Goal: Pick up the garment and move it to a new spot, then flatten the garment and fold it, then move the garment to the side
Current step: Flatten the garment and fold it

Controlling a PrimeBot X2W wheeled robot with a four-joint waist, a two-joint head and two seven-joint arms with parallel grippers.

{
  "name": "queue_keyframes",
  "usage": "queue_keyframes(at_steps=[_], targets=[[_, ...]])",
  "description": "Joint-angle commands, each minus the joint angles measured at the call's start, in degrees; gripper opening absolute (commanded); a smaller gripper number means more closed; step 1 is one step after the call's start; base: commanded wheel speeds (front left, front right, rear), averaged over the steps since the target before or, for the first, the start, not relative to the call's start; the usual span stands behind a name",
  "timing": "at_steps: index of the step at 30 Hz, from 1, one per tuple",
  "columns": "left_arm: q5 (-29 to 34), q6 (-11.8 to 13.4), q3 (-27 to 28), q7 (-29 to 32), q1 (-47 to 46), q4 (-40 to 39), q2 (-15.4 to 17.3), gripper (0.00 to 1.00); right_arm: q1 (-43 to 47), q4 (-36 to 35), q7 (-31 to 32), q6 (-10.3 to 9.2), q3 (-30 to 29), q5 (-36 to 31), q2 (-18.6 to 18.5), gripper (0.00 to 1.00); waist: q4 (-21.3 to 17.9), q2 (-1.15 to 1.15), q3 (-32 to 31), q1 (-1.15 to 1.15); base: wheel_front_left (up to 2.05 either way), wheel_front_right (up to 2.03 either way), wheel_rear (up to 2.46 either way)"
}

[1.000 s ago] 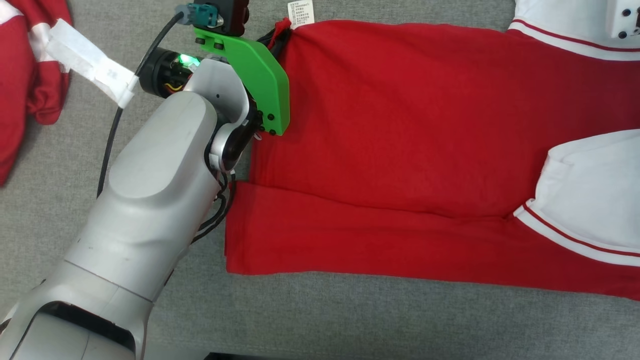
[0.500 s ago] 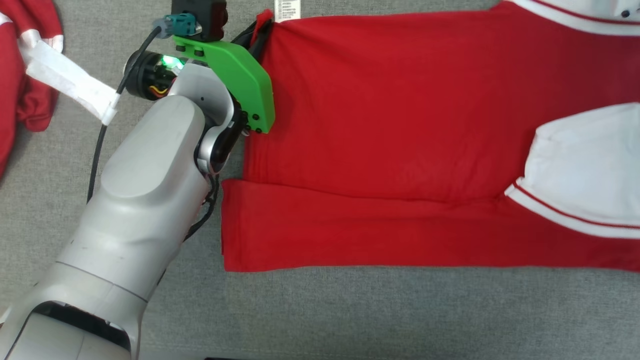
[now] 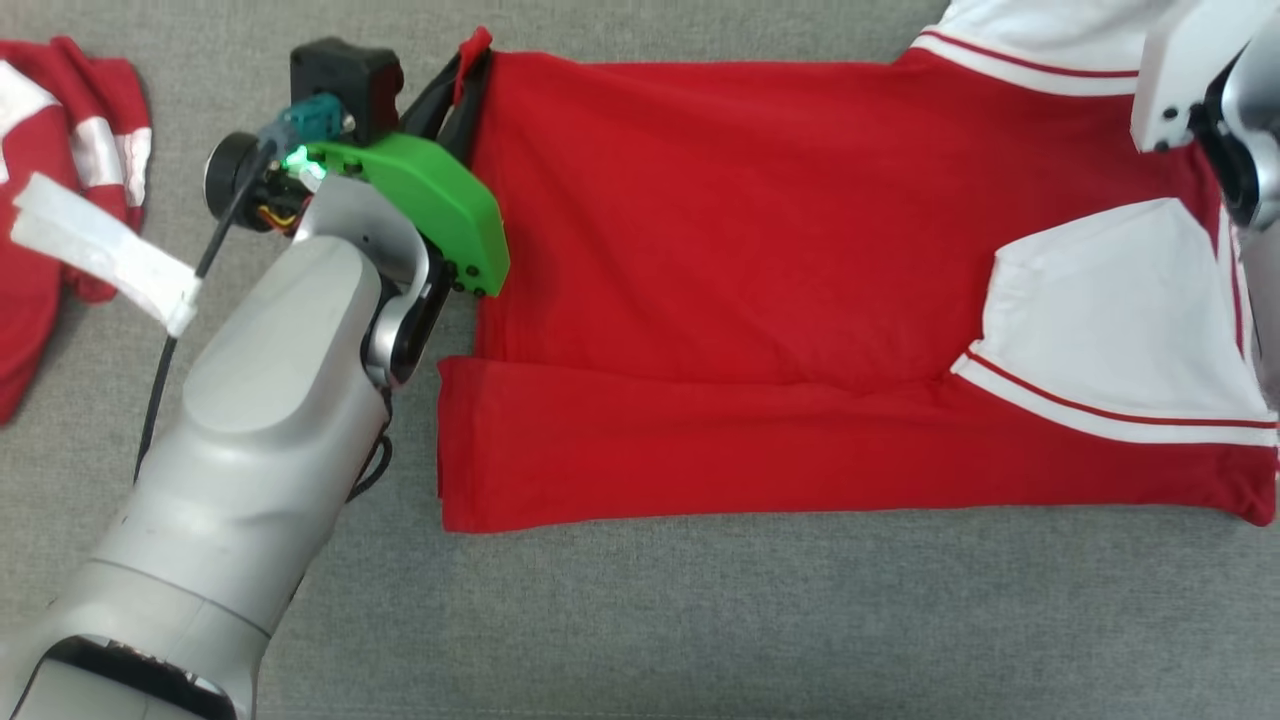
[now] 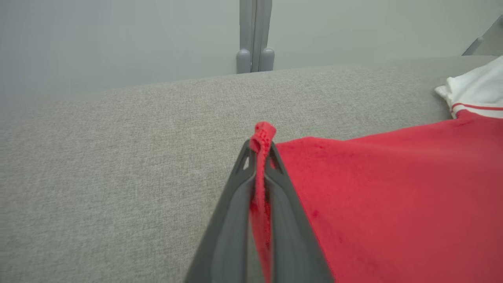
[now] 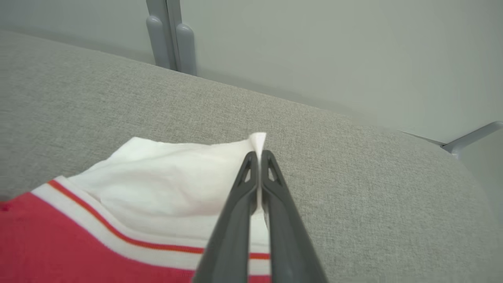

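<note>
Garment: a red shirt (image 3: 780,250) with white trim lies flat on the grey counter (image 3: 700,620), stretched lengthwise across it from the robot's left to its right.
Fold: the near long edge is turned over onto the body as a red band (image 3: 750,450) running almost the full length.
White parts: a white sleeve (image 3: 1110,300) with a thin red stripe lies folded onto the red at the right end. More white striped cloth (image 3: 1020,45) sits at the far right corner.
Left pincer (image 4: 259,153): pressed together on the far left corner of the shirt. A ridge of red hem stands up between the dark fingers and pokes out past their tips.
Right pincer (image 5: 257,157): pressed together on the white cloth at the far right corner, with a small white point sticking out just beyond the tips.
Left arm: a pale forearm (image 3: 260,420) reaches in from the near left, carrying a green bracket (image 3: 440,200) that hangs over the shirt's left edge. A black cable (image 3: 170,330) with a white tape tag (image 3: 100,255) runs beside it.
Right arm: its pale wrist housing (image 3: 1190,70) shows over the far right corner.
Other cloth: a second red-and-white garment (image 3: 40,200) lies crumpled at the far left, well apart from the shirt.
Backdrop: behind the counter is a plain pale wall with a grey post (image 4: 254,39).
</note>
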Motion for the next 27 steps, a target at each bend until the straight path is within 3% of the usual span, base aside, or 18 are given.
queue_keyframes(at_steps=[1,8,14,23,27], targets=[[0.59,-0.42,-0.35,-1.17,1.51,-0.34,0.86,0.00,2.02,-1.08,-0.79,-0.09,0.35,1.46,-0.56,0.00,-0.99,0.00,-2.44,0.00,0.00,0.00,0.00],[2.28,-1.73,-2.46,-5.32,6.56,-1.54,2.79,0.00,10.82,-9.86,-2.11,-0.09,0.31,7.50,-2.42,0.00,-2.75,0.00,-6.68,0.00,0.00,0.00,0.00],[3.27,-1.74,-3.48,-8.07,10.98,-3.64,4.38,0.00,20.82,-19.13,1.92,-0.09,-0.29,11.80,-3.06,0.00,-4.38,0.00,-9.65,0.00,0.00,0.00,0.00],[5.55,0.16,-4.73,-10.15,18.35,-6.64,7.55,0.00,36.85,-31.02,9.40,-0.09,-3.56,14.78,-0.71,0.00,-5.60,0.00,-12.12,0.00,0.00,0.00,0.00],[5.45,0.71,-4.20,-10.48,20.39,-6.42,7.37,0.00,42.53,-35.26,11.70,-0.09,-6.25,14.28,1.60,0.00,-6.05,0.00,-12.60,0.00,0.00,0.00,0.00]])
